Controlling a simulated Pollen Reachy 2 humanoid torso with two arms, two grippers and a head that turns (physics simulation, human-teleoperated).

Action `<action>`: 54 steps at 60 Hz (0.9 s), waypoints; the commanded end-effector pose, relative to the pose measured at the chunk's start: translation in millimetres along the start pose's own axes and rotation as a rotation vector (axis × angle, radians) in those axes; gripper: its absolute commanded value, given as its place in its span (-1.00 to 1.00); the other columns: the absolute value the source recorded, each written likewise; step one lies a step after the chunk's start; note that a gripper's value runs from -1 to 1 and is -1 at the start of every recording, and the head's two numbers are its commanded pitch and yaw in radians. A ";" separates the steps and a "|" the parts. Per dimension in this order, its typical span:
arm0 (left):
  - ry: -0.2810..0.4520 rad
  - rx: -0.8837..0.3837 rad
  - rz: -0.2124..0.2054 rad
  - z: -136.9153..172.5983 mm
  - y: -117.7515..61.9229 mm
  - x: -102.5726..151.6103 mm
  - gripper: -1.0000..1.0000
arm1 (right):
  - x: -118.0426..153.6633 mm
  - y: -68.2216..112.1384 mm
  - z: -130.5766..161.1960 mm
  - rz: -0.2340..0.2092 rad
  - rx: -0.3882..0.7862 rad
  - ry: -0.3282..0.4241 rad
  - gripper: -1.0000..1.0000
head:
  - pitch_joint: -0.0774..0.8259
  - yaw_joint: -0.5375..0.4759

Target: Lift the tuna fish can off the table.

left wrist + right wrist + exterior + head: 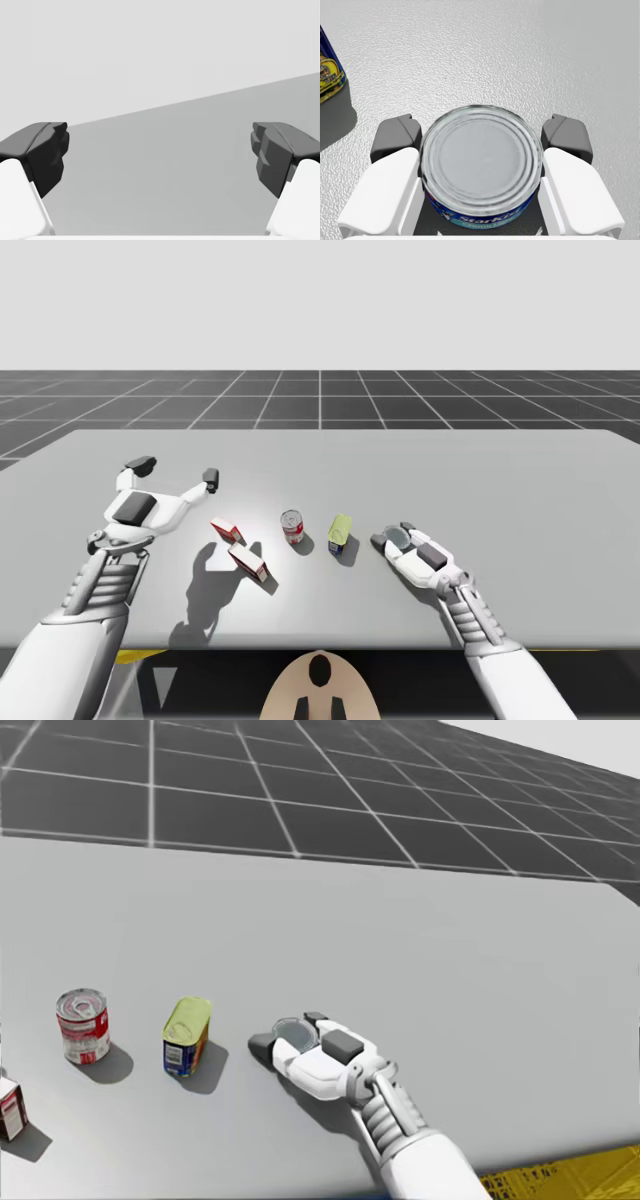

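The flat tuna can [482, 160] is squeezed from both sides by the right end effector [482, 134] (low on the tabletop [520, 490]). The left end effector [176, 471] is held spread wide apart.

The tuna can [482, 160] is silver-lidded and blue-banded, the table [470, 50] speckled grey.
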 end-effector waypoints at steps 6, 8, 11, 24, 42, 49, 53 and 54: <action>0.001 -0.001 -0.003 0.1 -0.9 -0.7 -1.00 | -15.1 -1.6 1.5 -0.011 -0.014 0.044 1.00 | -0.02 -0.65; 0.001 -0.001 -0.002 0.1 -0.9 -0.7 -1.00 | -15.2 -1.6 1.5 -0.010 -0.014 0.043 1.00 | -0.05 -0.65; 0.001 -0.001 -0.002 0.1 -0.9 -0.7 -1.00 | -15.3 -1.3 1.7 -0.009 -0.015 0.042 1.00 | -0.08 -0.65; -0.001 0.006 -0.002 0.6 -0.3 -0.6 -1.00 | 21.7 4.1 18.8 -0.013 -0.010 -0.047 1.00 | -0.11 -0.65; -0.001 0.007 -0.003 1.1 0.8 0.7 -1.00 | 121.9 7.7 56.4 0.022 -0.049 -0.271 1.00 | -0.13 -0.66; -0.002 0.007 -0.002 1.1 1.3 1.3 -1.00 | 160.4 5.3 82.2 0.042 -0.079 -0.381 1.00 | -0.14 -0.66; -0.002 0.009 -0.003 0.9 1.3 1.4 -1.00 | 183.1 6.1 101.0 0.061 -0.098 -0.474 1.00 | -0.14 -0.66; -0.002 0.009 -0.004 0.9 1.3 1.3 -1.00 | 190.0 6.8 107.2 0.067 -0.105 -0.506 1.00 | -0.14 -0.66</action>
